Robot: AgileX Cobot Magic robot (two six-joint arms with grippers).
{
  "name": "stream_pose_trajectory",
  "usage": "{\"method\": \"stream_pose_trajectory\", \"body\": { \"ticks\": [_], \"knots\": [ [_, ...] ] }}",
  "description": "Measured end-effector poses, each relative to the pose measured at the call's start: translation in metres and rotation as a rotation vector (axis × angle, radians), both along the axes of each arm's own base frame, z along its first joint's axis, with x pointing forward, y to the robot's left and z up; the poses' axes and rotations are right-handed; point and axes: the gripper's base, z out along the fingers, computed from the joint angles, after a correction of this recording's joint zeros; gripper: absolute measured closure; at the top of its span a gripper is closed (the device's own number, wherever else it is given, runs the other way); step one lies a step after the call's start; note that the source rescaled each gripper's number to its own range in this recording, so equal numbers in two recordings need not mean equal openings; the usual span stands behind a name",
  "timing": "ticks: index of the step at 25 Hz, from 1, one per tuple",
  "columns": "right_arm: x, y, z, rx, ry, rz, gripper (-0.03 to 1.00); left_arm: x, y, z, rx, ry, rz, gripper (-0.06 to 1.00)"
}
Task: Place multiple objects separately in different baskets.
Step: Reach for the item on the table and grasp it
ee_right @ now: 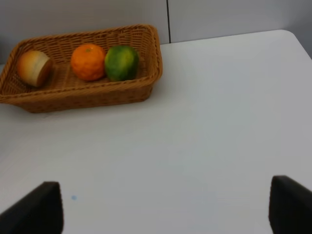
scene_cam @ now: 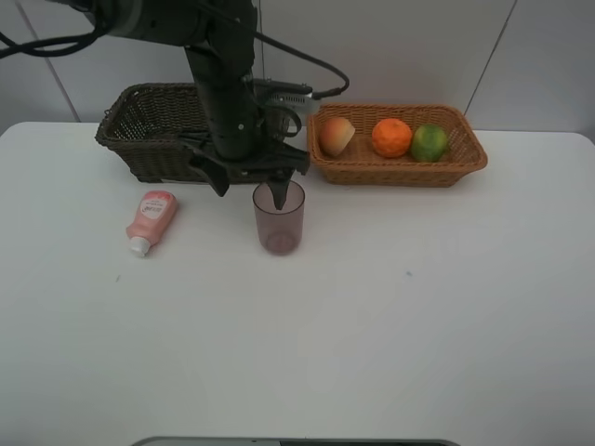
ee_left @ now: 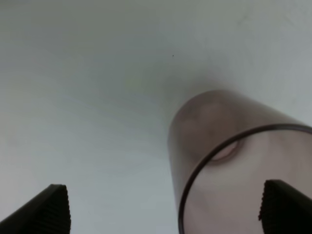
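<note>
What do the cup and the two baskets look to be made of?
Cup looks like smooth translucent purple-tinted plastic; the table shows through its wall. Dark basket and tan basket: woven wicker or rattan, matte; the weave is visible.

Translucent plastic cup (scene_cam: 283, 232) — smooth matt table (scene_cam: 390, 316).
</note>
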Motion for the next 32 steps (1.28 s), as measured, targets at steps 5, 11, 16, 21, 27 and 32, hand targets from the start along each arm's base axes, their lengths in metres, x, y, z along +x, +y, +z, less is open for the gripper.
{"method": "stream_pose_trajectory", "body": {
  "ticks": [5, 11, 16, 21, 27, 32],
  "knots": [
    [0.0, 0.0, 0.0, 0.0, 0.0, 0.0, 0.14, 0.002, -0.002, -0.008, -0.002, -0.002, 0.001, -0.06],
    [0.0, 0.0, 0.0, 0.0, 0.0, 0.0, 0.14, 0.006, -0.004, -0.025, 0.005, 0.007, 0.002, -0.06],
    [0.0, 0.0, 0.0, 0.0, 0.0, 0.0, 0.14, 0.007, -0.005, -0.033, 0.005, 0.007, 0.003, -0.06],
    [0.0, 0.0, 0.0, 0.0, 0.0, 0.0, 0.14, 0.008, -0.006, -0.034, 0.001, 0.001, 0.003, -0.04],
    [0.0, 0.0, 0.0, 0.0, 0.0, 0.0, 0.14, 0.008, -0.006, -0.034, 0.0, 0.001, 0.003, 0.35],
    [0.0, 0.0, 0.0, 0.0, 0.0, 0.0, 0.14, 0.009, -0.006, -0.034, -0.003, -0.004, 0.003, 0.85]
  ]
}}
